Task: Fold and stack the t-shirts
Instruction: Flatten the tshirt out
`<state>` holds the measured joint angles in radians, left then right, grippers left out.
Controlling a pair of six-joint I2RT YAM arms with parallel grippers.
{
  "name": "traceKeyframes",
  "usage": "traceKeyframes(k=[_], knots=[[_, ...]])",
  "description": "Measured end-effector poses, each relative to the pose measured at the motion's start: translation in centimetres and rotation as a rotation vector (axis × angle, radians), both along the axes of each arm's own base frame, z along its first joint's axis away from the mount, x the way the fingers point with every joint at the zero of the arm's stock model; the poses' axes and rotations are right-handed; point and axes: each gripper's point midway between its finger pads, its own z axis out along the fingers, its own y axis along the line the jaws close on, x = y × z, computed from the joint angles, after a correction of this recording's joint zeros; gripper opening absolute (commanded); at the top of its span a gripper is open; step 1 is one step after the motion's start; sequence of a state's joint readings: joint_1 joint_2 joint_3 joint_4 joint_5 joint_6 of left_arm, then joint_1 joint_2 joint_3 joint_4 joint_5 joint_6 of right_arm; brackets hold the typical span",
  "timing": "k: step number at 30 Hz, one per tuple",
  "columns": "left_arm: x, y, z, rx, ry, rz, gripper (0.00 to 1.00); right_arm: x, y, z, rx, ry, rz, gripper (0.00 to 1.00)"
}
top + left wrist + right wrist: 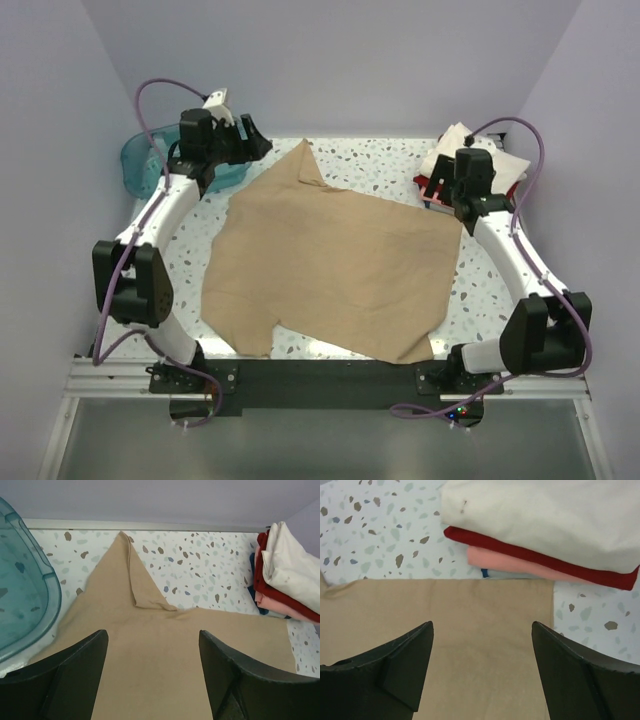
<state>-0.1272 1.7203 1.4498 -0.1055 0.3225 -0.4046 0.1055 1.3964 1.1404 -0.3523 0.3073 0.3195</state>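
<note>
Speckled counter [400,160] carries the tan t-shirt [330,260] spread across its middle, folded t-shirts [545,530] stacked at the far right corner; left pincer [152,640] and right pincer [482,630] hover released, so they should probably grasp matching edges evenly before folding.
</note>
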Motion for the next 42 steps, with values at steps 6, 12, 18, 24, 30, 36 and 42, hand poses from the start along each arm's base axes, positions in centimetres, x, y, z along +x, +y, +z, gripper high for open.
traceKeyframes(k=[6,12,18,24,30,36,42], knots=[[-5.3,0.5,-4.4,0.013,0.120,-0.015,0.79,-3.0,3.4,-2.5,0.169,0.044,0.098,0.82],[-11.1,1.3,-14.0,0.051,0.398,-0.012,0.79,-8.3,5.7,-9.2,0.287,0.229,0.115,0.82],[-14.3,2.2,-17.7,0.097,0.509,-0.008,0.78,-12.1,6.6,-13.4,0.357,0.352,0.075,0.82],[-16.0,2.5,-19.7,0.108,0.566,-0.004,0.76,-13.4,7.2,-15.5,0.405,0.427,0.057,0.82],[-16.2,2.9,-21.3,0.131,0.600,0.011,0.76,-13.3,7.4,-16.9,0.423,0.474,0.026,0.82],[-14.6,2.9,-21.7,0.143,0.583,0.007,0.76,-12.0,7.6,-16.9,0.434,0.487,-0.004,0.82],[-12.0,2.3,-21.6,0.134,0.561,0.000,0.74,-11.1,7.3,-17.0,0.418,0.508,-0.047,0.82]])
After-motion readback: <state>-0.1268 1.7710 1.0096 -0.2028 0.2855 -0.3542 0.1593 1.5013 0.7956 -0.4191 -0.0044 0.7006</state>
